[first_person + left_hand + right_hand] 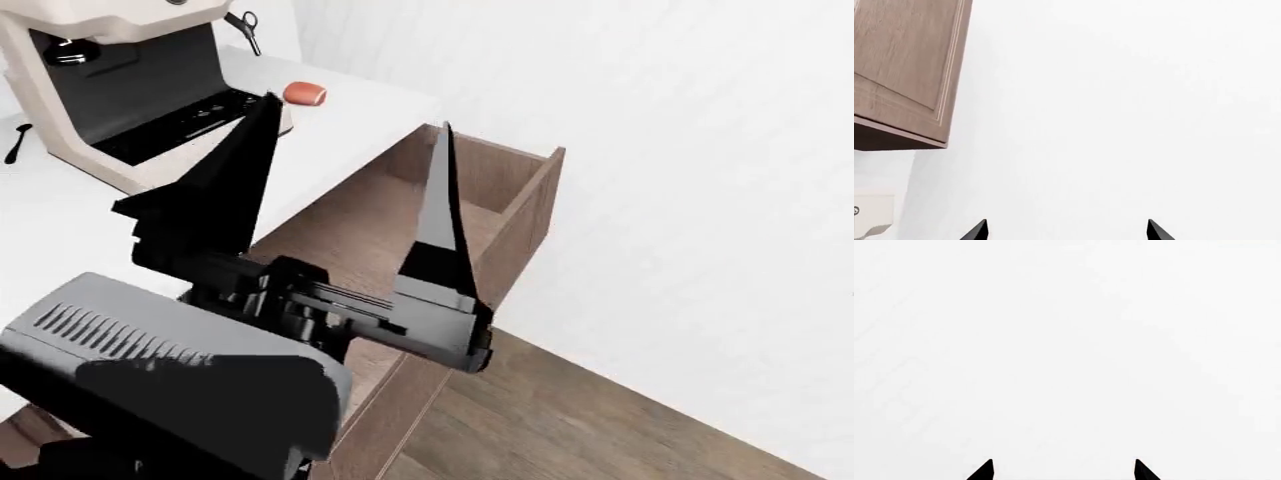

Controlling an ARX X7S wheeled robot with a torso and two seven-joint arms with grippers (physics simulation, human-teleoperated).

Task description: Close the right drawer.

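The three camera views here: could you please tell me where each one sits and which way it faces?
Head view: from the robot's head, down over the open brown wood-grain drawer, white counter and cream coffee machine; one open black gripper shows.
Left wrist view: near the left gripper, facing a white wall and brown wall cabinet.
Right wrist view: near the right gripper, facing blank white.
Both wrist views share parted fingertips.

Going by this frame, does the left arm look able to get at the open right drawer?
Probably yes. The left gripper hangs open right over the pulled-out right drawer, with nothing between them. The drawer's handle is not in view, so only a push on its walls can be judged.
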